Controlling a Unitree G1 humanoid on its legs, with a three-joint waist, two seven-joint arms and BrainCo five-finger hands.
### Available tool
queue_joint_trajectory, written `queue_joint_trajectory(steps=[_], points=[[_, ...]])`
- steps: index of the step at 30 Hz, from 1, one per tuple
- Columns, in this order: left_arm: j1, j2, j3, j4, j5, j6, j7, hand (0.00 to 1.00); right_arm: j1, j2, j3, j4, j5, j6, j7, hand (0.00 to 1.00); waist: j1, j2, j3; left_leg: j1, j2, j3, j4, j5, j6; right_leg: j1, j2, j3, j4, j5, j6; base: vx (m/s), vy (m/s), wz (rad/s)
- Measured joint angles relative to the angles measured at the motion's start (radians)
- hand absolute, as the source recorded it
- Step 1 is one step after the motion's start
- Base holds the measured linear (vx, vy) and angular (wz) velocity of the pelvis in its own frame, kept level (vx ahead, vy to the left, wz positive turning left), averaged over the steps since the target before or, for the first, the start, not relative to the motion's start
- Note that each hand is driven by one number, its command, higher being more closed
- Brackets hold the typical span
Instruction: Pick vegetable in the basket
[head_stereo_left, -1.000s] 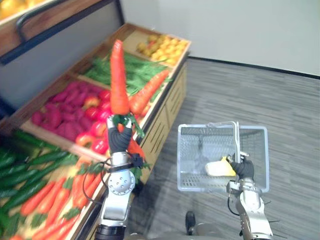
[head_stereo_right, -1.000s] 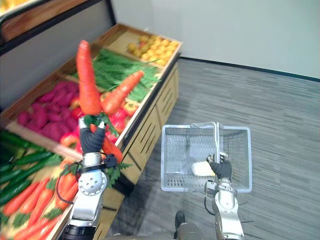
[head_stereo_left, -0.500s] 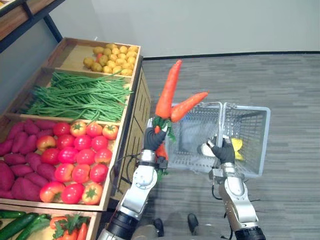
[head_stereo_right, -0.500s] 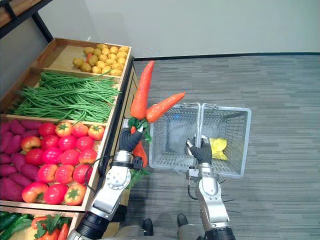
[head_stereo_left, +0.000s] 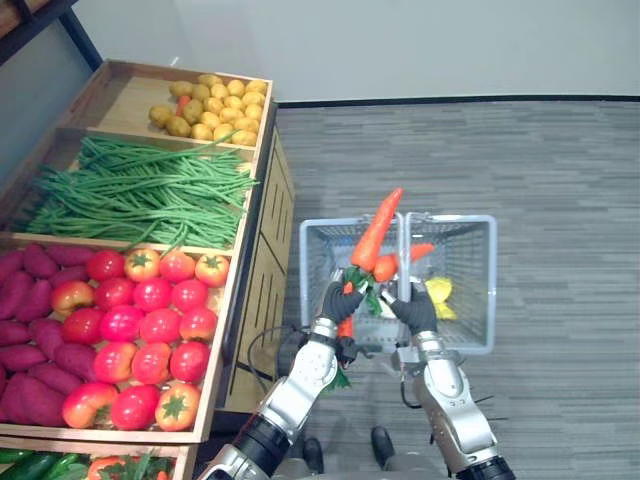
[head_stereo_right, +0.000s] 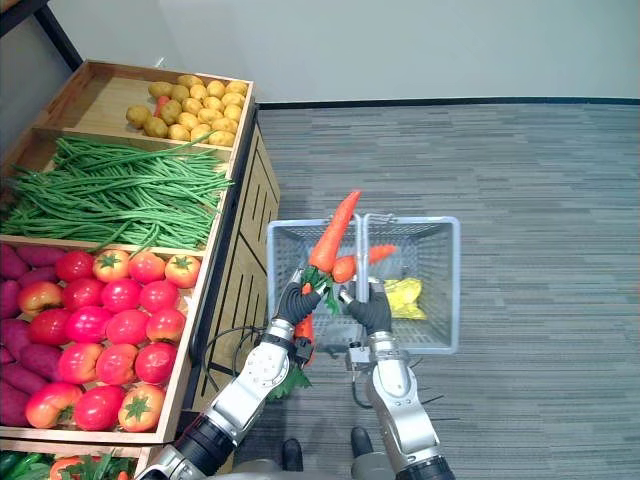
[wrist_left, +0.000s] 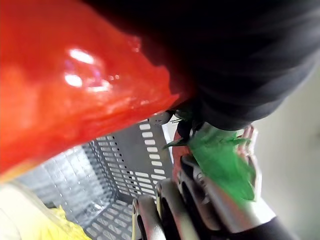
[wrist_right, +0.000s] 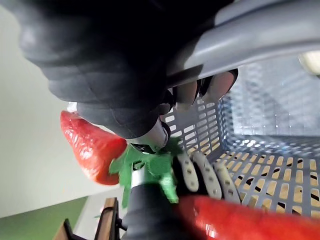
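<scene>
A: Which step, by the look of it?

B: Seems to be the delivery step. Holding the carrots (head_stereo_left: 376, 235) in the left hand (head_stereo_left: 338, 298), clenched round the green tops, with the orange points up. Hanging just above the near rim of the basket (head_stereo_left: 455, 218), close to the handle (wrist_right: 260, 30), not yet inside.

A: And the right hand (head_stereo_left: 414, 312)?

B: Closed round the handle, carrying the basket above the floor, just beside the stand (head_stereo_left: 265, 290).

A: What to do next, then?

B: Probably to bring the left hand further over the open half left of the handle, to lower it, and only then to loosen the grip. Better to keep the basket level meanwhile. Long carrots, so easy to catch on the handle or to tip out over the rim.

A: Anything in the basket already?

B: Only one yellow thing (head_stereo_left: 438, 297), lying on the bottom at the other side of the handle. Cannot tell what exactly.

A: And in the stand?

B: Crates in a row. Potatoes (head_stereo_left: 205, 103), most likely, in the farthest one; then beans (head_stereo_left: 140, 190); then tomatoes (head_stereo_left: 150, 310) together with purple roots (head_stereo_left: 25, 340) in the same crate.
</scene>
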Motion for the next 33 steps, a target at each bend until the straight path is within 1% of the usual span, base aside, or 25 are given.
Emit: queue_joint_trajectory(steps=[2, 5, 6, 8, 10, 11, 15, 17, 20, 22, 23, 26, 31, 33], points=[[-0.014, 0.001, 0.0, 0.043, -0.023, 0.007, 0.008, 1.0, 0.001, 0.0, 0.023, 0.0, 0.041, 0.0, 0.0, 1.0, -0.003, -0.012, -0.007, 0.0, -0.002, 0.004, -0.005, 0.002, 0.0, -0.005, -0.001, 0.005, 0.0, 0.001, 0.001, -0.02, 0.001, -0.08], [-0.03, 0.0, -0.013, 0.098, -0.037, 0.018, 0.012, 1.0, 0.0, 0.0, 0.073, -0.007, 0.113, 0.0, 0.005, 1.0, -0.007, -0.02, -0.012, 0.0, -0.002, 0.007, -0.006, 0.003, 0.0, -0.008, -0.001, 0.011, 0.0, 0.002, 0.003, -0.02, 0.002, -0.06], [-0.035, 0.001, -0.012, 0.119, -0.04, 0.021, 0.023, 1.0, 0.001, -0.001, 0.095, -0.02, 0.144, 0.0, 0.009, 1.0, -0.011, -0.023, -0.014, -0.001, -0.002, 0.009, -0.007, 0.003, -0.001, -0.011, -0.001, 0.015, 0.0, 0.003, 0.003, -0.01, -0.003, -0.06], [-0.04, 0.002, -0.009, 0.134, -0.062, 0.021, 0.027, 1.0, 0.002, -0.012, 0.124, -0.036, 0.174, 0.0, 0.017, 1.0, -0.019, -0.023, -0.014, -0.001, -0.002, 0.011, -0.008, 0.004, -0.001, -0.012, -0.001, 0.021, 0.0, 0.004, 0.004, -0.01, -0.001, -0.05], [-0.062, 0.002, -0.014, 0.167, -0.075, 0.021, 0.026, 1.0, -0.001, -0.026, 0.135, -0.04, 0.19, 0.0, 0.021, 1.0, -0.021, -0.024, -0.014, 0.0, -0.002, 0.017, -0.009, 0.005, 0.0, -0.013, 0.0, 0.026, -0.002, 0.01, 0.005, -0.01, 0.003, -0.08], [-0.086, 0.002, -0.028, 0.198, -0.076, 0.026, 0.026, 0.0, -0.003, -0.029, 0.143, -0.043, 0.202, 0.0, 0.024, 1.0, -0.022, -0.024, -0.014, 0.0, -0.002, 0.021, -0.012, 0.008, 0.0, -0.013, 0.0, 0.027, -0.01, 0.017, 0.009, -0.01, -0.001, -0.11], [-0.121, 0.001, -0.039, 0.253, -0.078, 0.04, 0.021, 0.0, -0.008, -0.05, 0.214, -0.085, 0.252, 0.0, 0.058, 1.0, -0.038, -0.025, -0.015, 0.003, -0.003, 0.032, -0.041, 0.027, 0.0, -0.023, 0.0, 0.036, -0.019, 0.029, 0.01, -0.02, -0.006, -0.08], [-0.121, 0.001, -0.037, 0.26, -0.074, 0.042, 0.021, 0.0, -0.018, -0.051, 0.238, -0.085, 0.252, 0.0, 0.078, 1.0, -0.049, -0.025, -0.015, 0.004, -0.003, 0.034, -0.041, 0.027, 0.0, -0.023, 0.0, 0.039, -0.019, 0.029, 0.01, -0.02, -0.01, -0.06], [-0.121, -0.004, -0.037, 0.268, -0.055, 0.043, 0.016, 0.0, -0.021, -0.056, 0.252, -0.085, 0.24, 0.0, 0.097, 1.0, -0.05, -0.025, -0.015, 0.009, -0.003, 0.045, -0.043, 0.027, 0.0, -0.023, 0.001, 0.051, -0.02, 0.03, 0.01, -0.02, -0.006, -0.09], [-0.121, -0.003, -0.031, 0.268, -0.05, 0.043, 0.0, 0.0, -0.02, -0.058, 0.247, -0.085, 0.236, 0.0, 0.1, 1.0, -0.05, -0.026, -0.016, 0.009, -0.003, 0.047, -0.045, 0.027, 0.0, -0.023, 0.001, 0.053, -0.026, 0.036, 0.011, -0.03, -0.004, -0.06], [-0.121, -0.003, -0.03, 0.268, -0.03, 0.043, -0.002, 0.0, -0.016, -0.058, 0.241, -0.085, 0.223, 0.0, 0.1, 1.0, -0.05, -0.028, -0.017, 0.009, -0.003, 0.049, -0.05, 0.029, -0.002, -0.023, 0.0, 0.054, -0.032, 0.04, 0.011, -0.02, -0.004, -0.04], [-0.121, -0.001, -0.029, 0.268, -0.013, 0.043, -0.019, 0.0, 0.008, -0.055, 0.208, -0.085, 0.176, 0.0, 0.108, 1.0, -0.05, -0.032, -0.019, 0.019, -0.003, 0.049, -0.074, 0.045, -0.004, -0.024, 0.001, 0.053, -0.034, 0.04, 0.01, 0.0, 0.0, 0.0], [-0.117, -0.001, -0.029, 0.265, 0.027, 0.042, -0.044, 0.0, 0.041, -0.055, 0.153, -0.085, 0.08, 0.001, 0.107, 1.0, -0.05, -0.033, -0.02, 0.022, -0.003, 0.044, -0.077, 0.047, -0.003, -0.019, 0.001, 0.049, -0.038, 0.04, 0.011, 0.0, 0.001, 0.02], [-0.092, 0.003, -0.026, 0.235, 0.033, 0.042, -0.047, 0.0, 0.053, -0.054, 0.118, -0.085, 0.043, 0.001, 0.106, 1.0, -0.05, -0.033, -0.02, 0.026, -0.003, 0.04, -0.077, 0.047, -0.003, -0.011, 0.0, 0.043, -0.043, 0.04, 0.011, 0.02, -0.001, 0.06]])
